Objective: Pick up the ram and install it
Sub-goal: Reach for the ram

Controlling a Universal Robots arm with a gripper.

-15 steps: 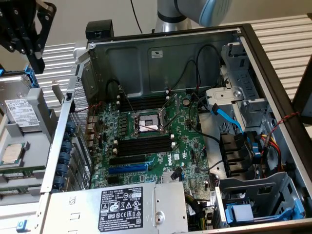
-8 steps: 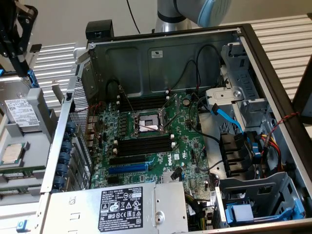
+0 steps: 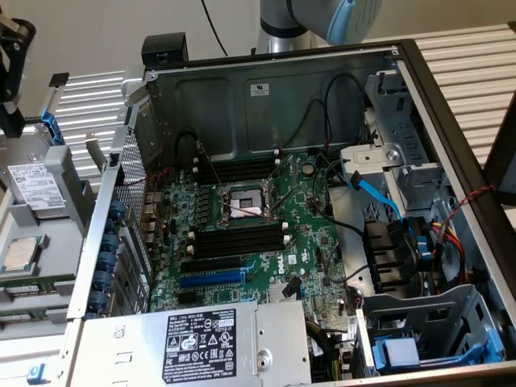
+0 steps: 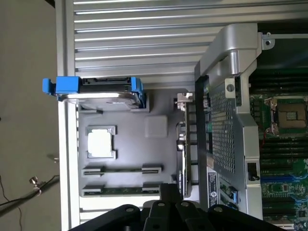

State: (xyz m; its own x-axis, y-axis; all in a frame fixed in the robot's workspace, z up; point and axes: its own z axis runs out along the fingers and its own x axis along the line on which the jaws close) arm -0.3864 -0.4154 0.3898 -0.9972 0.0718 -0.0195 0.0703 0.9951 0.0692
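The ram (image 4: 122,190) is a thin green stick lying on edge in a holder of the grey parts tray (image 4: 159,154); in the exterior view the ram (image 3: 32,307) is at the far left. A second green stick (image 3: 34,284) lies in the holder beside it. My gripper (image 4: 168,193) hangs above the tray's near end with its black fingers shut and nothing between them. In the exterior view my gripper (image 3: 11,105) is a black shape at the upper left, above the tray. The motherboard's black memory slots (image 3: 242,239) stand empty inside the open case.
On the tray sit a hard drive in a blue bracket (image 4: 98,91) and a processor chip (image 4: 101,143). The case's perforated side wall (image 4: 226,125) rises between the tray and the motherboard (image 3: 314,234). A blue expansion slot (image 3: 211,278), cables and a power supply (image 3: 201,343) crowd the case.
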